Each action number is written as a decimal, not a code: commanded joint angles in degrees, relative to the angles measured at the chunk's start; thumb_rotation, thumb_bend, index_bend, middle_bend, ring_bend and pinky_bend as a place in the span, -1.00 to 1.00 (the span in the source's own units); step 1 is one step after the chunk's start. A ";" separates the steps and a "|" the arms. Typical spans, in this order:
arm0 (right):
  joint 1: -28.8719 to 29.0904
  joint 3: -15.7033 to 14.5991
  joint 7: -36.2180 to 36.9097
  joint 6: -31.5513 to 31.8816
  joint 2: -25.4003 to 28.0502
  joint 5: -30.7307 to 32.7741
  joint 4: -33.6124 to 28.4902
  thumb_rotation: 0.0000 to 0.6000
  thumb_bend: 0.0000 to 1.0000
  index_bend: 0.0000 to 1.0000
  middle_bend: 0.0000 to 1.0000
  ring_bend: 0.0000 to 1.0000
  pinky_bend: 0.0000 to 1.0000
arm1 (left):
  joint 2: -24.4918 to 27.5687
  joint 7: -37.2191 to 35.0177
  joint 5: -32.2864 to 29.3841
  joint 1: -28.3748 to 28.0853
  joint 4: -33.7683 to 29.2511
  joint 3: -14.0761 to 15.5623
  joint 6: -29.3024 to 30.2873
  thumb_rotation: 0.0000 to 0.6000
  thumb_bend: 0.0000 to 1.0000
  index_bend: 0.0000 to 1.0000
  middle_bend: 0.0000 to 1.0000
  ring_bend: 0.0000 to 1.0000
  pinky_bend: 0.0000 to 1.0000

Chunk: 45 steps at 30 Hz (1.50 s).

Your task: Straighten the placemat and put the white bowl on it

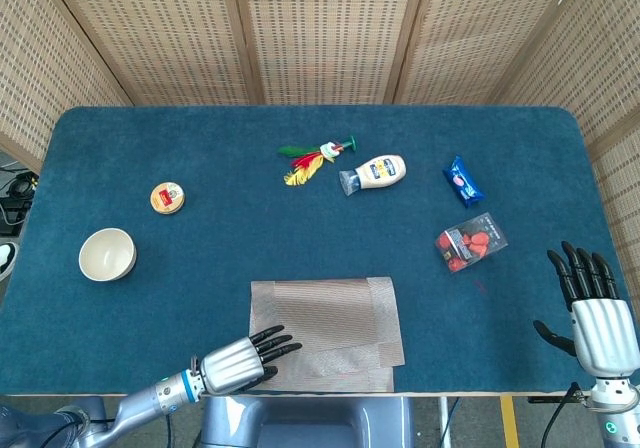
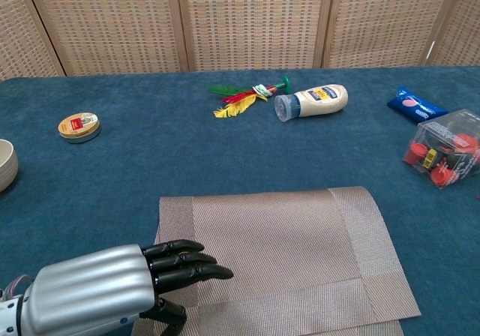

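The beige woven placemat (image 1: 335,318) (image 2: 285,238) lies at the table's near edge, folded on itself, with a lower layer showing along its near side. My left hand (image 1: 243,360) (image 2: 112,291) is at its near-left corner, fingers (image 2: 187,263) laid on top and the thumb tucked under the edge, pinching the mat. The white bowl (image 1: 107,254) (image 2: 4,165) stands upright at the far left, well apart from the mat. My right hand (image 1: 593,308) hovers open off the near right corner, seen only in the head view.
An orange round tin (image 1: 167,198) sits beyond the bowl. Further back lie a feather toy (image 1: 312,160), a mayonnaise bottle (image 1: 375,174) on its side, a blue snack packet (image 1: 462,181) and a clear box of red pieces (image 1: 470,241).
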 commanded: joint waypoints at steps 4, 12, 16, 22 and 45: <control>-0.01 -0.01 0.02 0.04 0.02 -0.04 -0.03 1.00 -1.00 -1.00 -1.00 -1.00 -1.00 | -0.19 -0.86 -0.84 -0.14 -0.45 -0.72 0.35 1.00 0.34 0.43 -1.00 -1.00 -1.00; -0.02 -0.13 -0.15 0.09 -0.01 -0.32 -0.09 1.00 -1.00 -1.00 -1.00 -1.00 -1.00 | -0.17 -3.88 -4.89 -0.90 -3.54 -5.13 1.03 1.00 0.41 0.65 -1.00 -1.00 -1.00; 0.01 -0.19 -0.38 0.09 -0.12 -0.47 -0.11 1.00 -1.00 -1.00 -1.00 -1.00 -1.00 | 0.55 -4.15 -9.38 -2.34 -7.14 -10.15 -0.62 1.00 0.42 0.68 -1.00 -1.00 -1.00; 0.02 -0.22 -0.91 0.12 -0.29 -0.59 -0.09 1.00 -1.00 -1.00 -1.00 -1.00 -1.00 | 3.11 -1.10 -21.85 -6.23 -15.99 -20.68 -9.73 1.00 0.46 0.70 -1.00 -1.00 -1.00; 0.15 0.15 -1.88 -0.07 -0.63 0.02 -0.01 1.00 -1.00 -1.00 -1.00 -1.00 -1.00 | 6.92 16.90 -66.08 -12.17 -5.00 -39.84 -20.94 1.00 0.46 0.73 -1.00 -1.00 -1.00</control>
